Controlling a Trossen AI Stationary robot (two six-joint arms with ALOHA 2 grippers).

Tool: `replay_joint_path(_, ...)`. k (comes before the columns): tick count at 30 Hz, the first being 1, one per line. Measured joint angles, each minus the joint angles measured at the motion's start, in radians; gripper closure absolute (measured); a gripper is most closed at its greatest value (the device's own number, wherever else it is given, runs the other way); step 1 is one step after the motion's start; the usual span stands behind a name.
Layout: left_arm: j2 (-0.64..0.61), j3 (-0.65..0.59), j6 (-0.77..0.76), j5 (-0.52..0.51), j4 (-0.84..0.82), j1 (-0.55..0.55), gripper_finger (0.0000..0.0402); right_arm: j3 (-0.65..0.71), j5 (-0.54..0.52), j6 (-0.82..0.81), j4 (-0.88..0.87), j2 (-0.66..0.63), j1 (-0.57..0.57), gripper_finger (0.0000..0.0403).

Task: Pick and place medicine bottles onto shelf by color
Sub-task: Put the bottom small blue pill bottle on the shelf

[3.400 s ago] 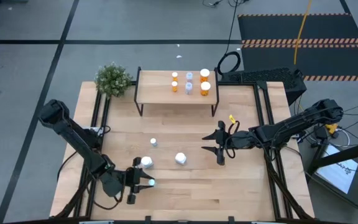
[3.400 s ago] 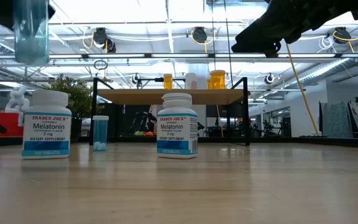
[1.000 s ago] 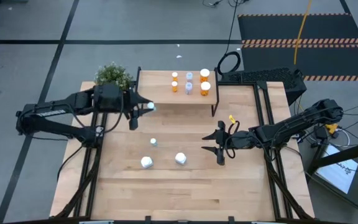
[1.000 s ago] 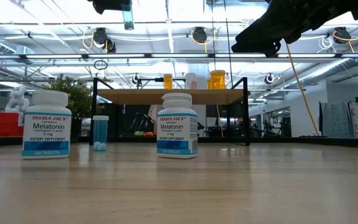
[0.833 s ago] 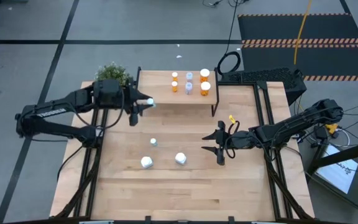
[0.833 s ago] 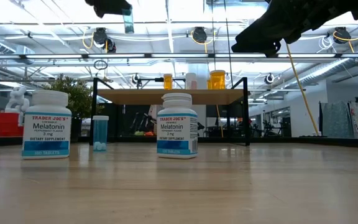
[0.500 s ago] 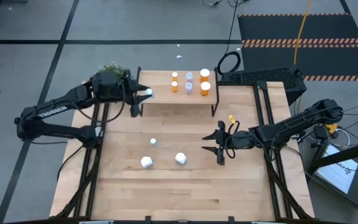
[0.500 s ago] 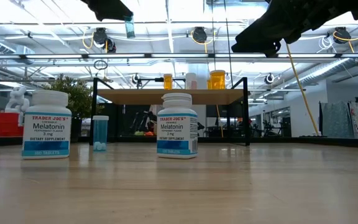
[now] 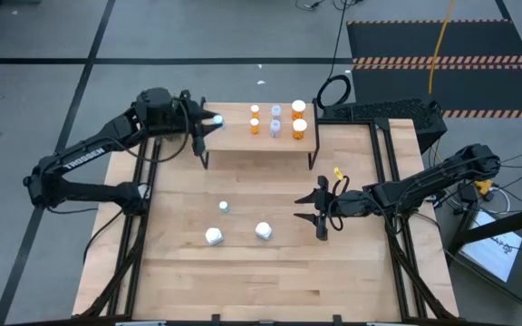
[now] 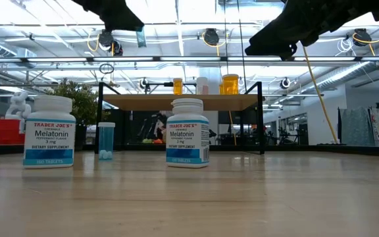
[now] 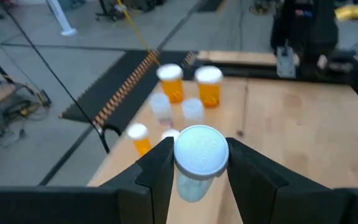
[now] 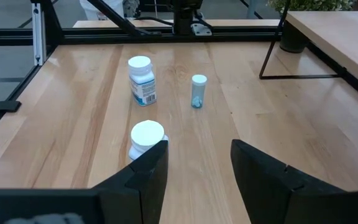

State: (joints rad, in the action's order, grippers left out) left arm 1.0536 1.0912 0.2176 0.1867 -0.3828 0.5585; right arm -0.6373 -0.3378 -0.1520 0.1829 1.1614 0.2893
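A small pale blue bottle with a white cap is clamped between the fingers of the left pincer, which hangs over the left end of the shelf. Farther along the board stand six bottles: four orange ones and two pale lavender ones, close together. The step in hand looks like the carry-and-place of this bottle. Next, it likely has to travel on toward the lavender pair, come down upright just beside them without knocking a neighbour, and only then be let go. Three bottles remain on the tabletop: two white Melatonin bottles and a slim blue vial. The right pincer waits above the tabletop, fingers parted, holding nothing.
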Motion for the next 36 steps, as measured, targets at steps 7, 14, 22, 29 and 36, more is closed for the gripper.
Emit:
replay_joint_path(7, 0.051, 0.001, -0.002, 0.066, 0.095, 0.076, 0.0261, 0.000, 0.000, 0.010, 0.000, 0.000, 0.000, 0.0234)
replay_joint_path(14, 0.109, 0.001, -0.003, 0.149, 0.158, 0.169, 0.0261, 0.000, 0.000, 0.015, 0.000, 0.000, 0.000, 0.0234)
replay_joint_path(22, 0.190, 0.038, 0.002, 0.180, 0.171, 0.247, 0.0261, 0.000, 0.000, 0.038, 0.000, 0.000, 0.000, 0.0234)
replay_joint_path(29, 0.313, 0.182, 0.014, 0.182, 0.128, 0.269, 0.0261, 0.000, 0.000, 0.071, -0.001, 0.000, 0.000, 0.0234)
replay_joint_path(36, 0.433, 0.297, 0.055, 0.184, -0.006, 0.273, 0.0261, 0.000, 0.000, 0.089, -0.001, 0.000, -0.002, 0.0234)
